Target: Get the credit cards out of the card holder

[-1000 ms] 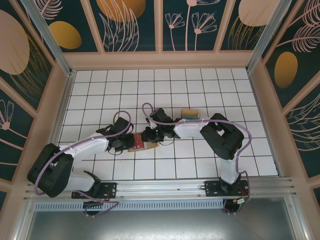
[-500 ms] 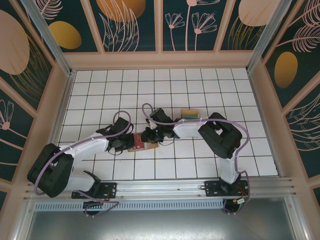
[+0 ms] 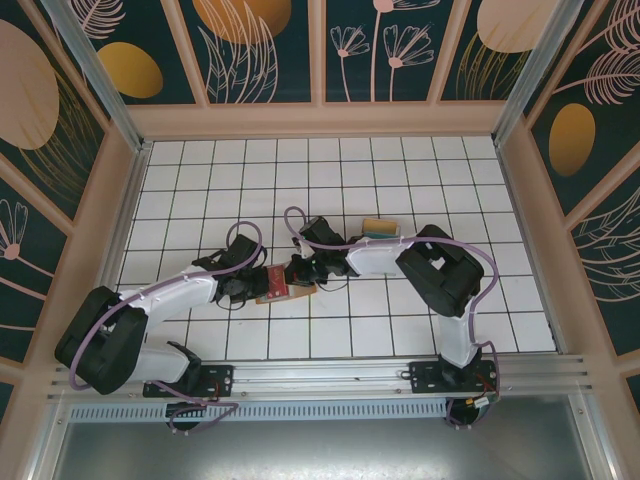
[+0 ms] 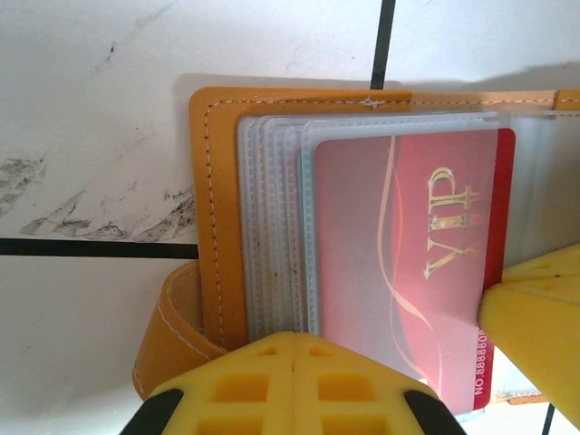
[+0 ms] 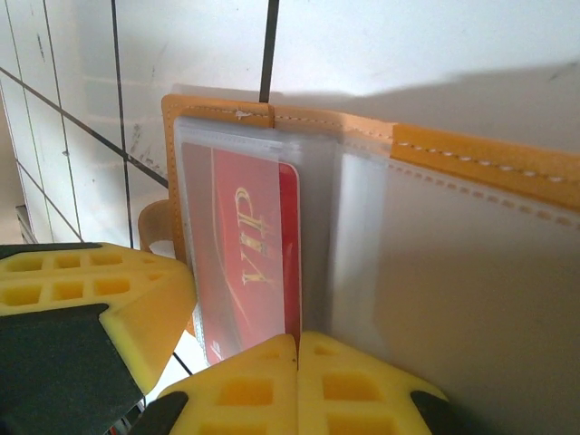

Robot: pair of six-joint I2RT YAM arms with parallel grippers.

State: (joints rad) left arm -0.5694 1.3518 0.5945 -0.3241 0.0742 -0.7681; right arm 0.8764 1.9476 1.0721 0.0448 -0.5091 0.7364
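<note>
The left gripper (image 4: 294,362) has its yellow pads pressed flat together with no gap, sitting at the edge of the card holder (image 4: 213,181); I can't make out whether a sleeve is pinched between them. The right gripper (image 5: 297,362) is closed the same way, pad against pad, over the clear plastic sleeves (image 5: 362,236), and one of its yellow fingers (image 4: 535,317) shows just beside the corner of the red card (image 4: 408,263). That card, with gold VIP lettering running along its length, sits inside the top sleeve of a fanned stack, its lower end tucked under the left gripper's pads. The orange-brown cover with its pale stitching frames the sleeves, and a strap (image 4: 168,335) of the same leather curls out from underneath near the left gripper. From above, the holder lies open and flat on the white tiled table (image 3: 400,320), a little left of centre, its long side running roughly left to right, pinned between the two grippers, which meet over it from either side. A small tan and teal object (image 3: 380,227) lies on the tiles just beyond the right arm.
</note>
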